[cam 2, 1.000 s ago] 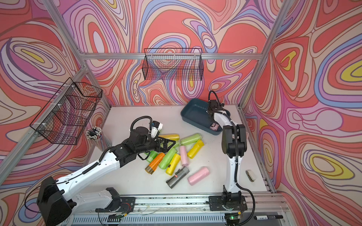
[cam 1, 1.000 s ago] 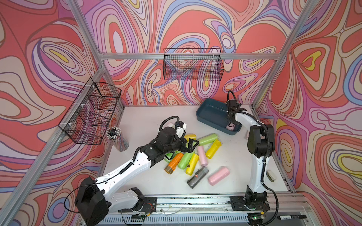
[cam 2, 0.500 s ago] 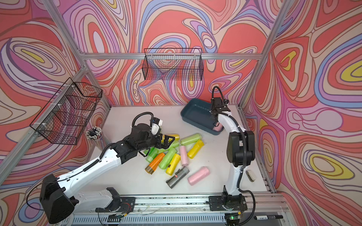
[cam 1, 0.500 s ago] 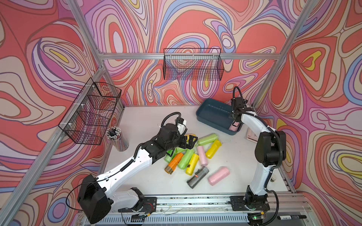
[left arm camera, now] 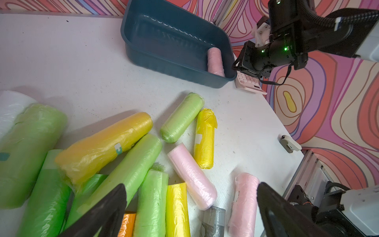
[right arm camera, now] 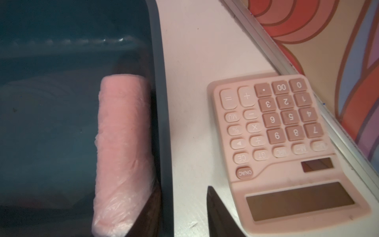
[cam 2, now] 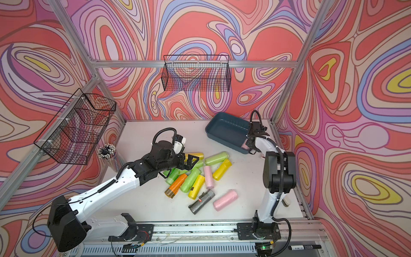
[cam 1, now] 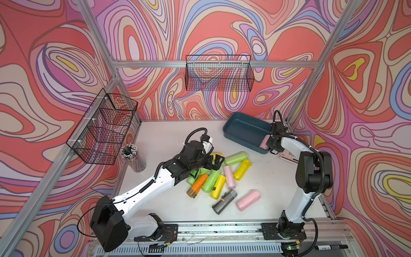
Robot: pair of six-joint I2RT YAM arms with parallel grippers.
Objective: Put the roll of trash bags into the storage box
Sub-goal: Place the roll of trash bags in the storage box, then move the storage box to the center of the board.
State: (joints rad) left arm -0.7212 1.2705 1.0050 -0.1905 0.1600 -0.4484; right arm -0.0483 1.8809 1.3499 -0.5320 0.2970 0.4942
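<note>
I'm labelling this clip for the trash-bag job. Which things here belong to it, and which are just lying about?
Belongs to the job:
storage box
pink roll lying in it
heap of loose rolls

Just lying about:
pink calculator beside the box
cup of pencils
hanging wire baskets
black marker at the front

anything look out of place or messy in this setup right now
A pink calculator lies on the table just outside the storage box, unrelated to the rolls. The loose rolls sit in a jumbled pile mid-table, some overlapping. Only one pink roll lies inside the box.
</note>
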